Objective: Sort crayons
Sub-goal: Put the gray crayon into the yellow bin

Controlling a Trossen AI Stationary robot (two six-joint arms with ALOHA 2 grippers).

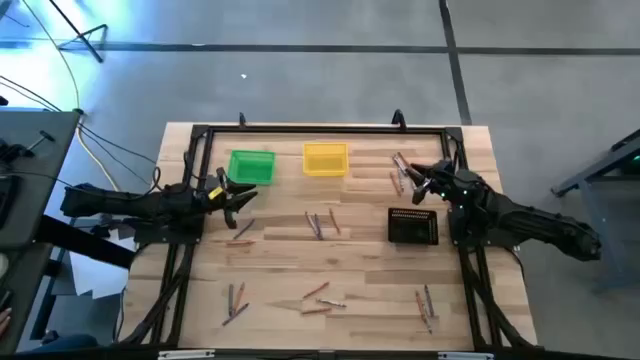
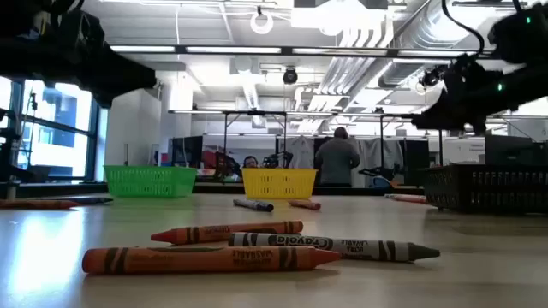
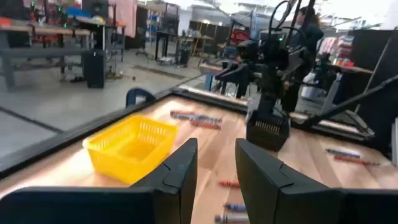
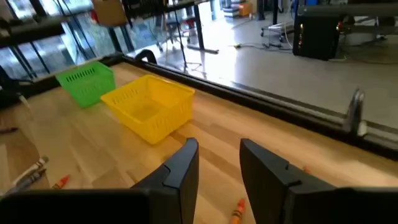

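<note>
I see the small thin orange-red and grey crayons lying all over the wooden table, none in a bin. My left gripper, at nine o'clock, and right gripper, at two o'clock, are released, holding nothing. I think sorting has barely begun.

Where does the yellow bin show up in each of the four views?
High view: yellow bin at the table's far edge, right of the green bin.
Low view: middle distance, centre.
Left wrist view: left of centre.
Right wrist view: left of centre.
Shared landmark: the green bin beside it, except in the left wrist view.
</note>
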